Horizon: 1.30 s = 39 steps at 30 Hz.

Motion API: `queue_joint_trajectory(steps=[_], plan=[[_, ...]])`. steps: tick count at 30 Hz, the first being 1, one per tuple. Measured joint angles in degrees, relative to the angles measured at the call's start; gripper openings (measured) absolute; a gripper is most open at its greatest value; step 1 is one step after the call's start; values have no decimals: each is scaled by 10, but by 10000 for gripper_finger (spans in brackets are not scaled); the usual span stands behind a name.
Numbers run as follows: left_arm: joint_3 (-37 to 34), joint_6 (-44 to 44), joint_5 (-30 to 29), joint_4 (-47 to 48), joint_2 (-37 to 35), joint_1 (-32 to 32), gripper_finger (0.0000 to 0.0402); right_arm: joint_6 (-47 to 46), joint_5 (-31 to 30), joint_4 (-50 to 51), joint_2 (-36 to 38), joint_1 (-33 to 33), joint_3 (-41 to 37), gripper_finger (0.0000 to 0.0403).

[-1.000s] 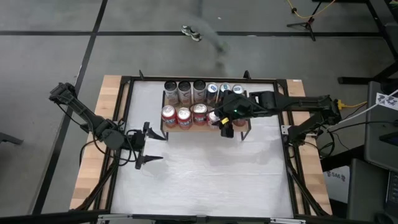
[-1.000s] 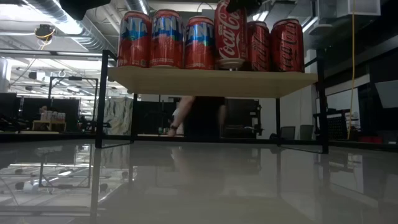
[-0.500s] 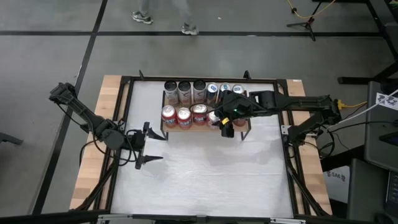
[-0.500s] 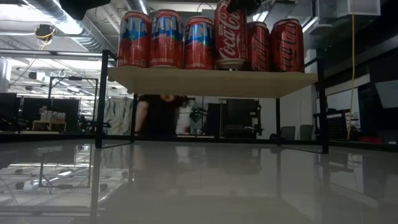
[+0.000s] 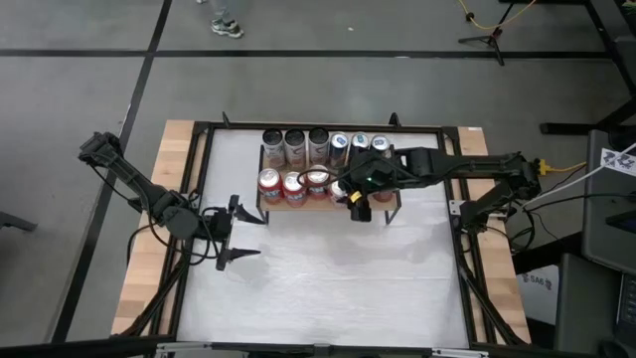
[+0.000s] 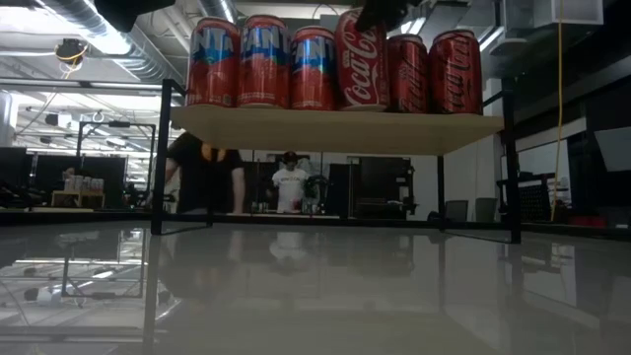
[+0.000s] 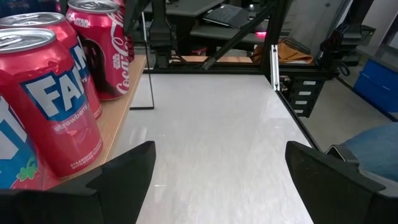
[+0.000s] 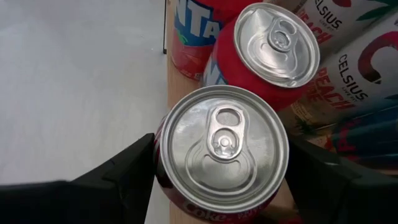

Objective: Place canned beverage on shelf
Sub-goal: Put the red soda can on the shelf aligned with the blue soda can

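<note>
Nearly done, by the look of it: Coke can sits between right gripper fingers, over front row of shelf. Pads appear to flank can on both sides in right wrist view, so read as grasping it, not released. In low view, Coke can leans slightly and stands a touch higher than neighbours, base at or just above plank; cannot tell if fully seated. Left to do, as a judgement: settle can upright on plank, let go, retract arm without clipping adjacent cans. Main risk: tilted can tipping into Fanta can right beside it on release. Shelf contents: front row in low view holds three red Fanta cans toward one end, then the held Coke can, then two more red Coke cans toward the other end, all close together or touching. Back row in high view holds several darker and blue-topped cans; Celsius cans show behind in right wrist view. Front row looks full once this can is down. Left gripper idle over white table, close to left end of shelf, fingers spread wide with nothing between them; left wrist view shows same shelf end with Fanta strawberry can near.
</note>
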State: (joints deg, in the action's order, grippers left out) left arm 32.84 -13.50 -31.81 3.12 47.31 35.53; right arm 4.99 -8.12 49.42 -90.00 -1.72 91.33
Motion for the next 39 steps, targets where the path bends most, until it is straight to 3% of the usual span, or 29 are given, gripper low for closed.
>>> queue_joint_trajectory(steps=[32, 39], plan=[[0, 0, 0, -1, 0, 0, 352, 0, -19, 16, -3, 0, 0, 288], [0, 0, 0, -1, 0, 0, 352, 0, -19, 18, -3, 0, 0, 322]])
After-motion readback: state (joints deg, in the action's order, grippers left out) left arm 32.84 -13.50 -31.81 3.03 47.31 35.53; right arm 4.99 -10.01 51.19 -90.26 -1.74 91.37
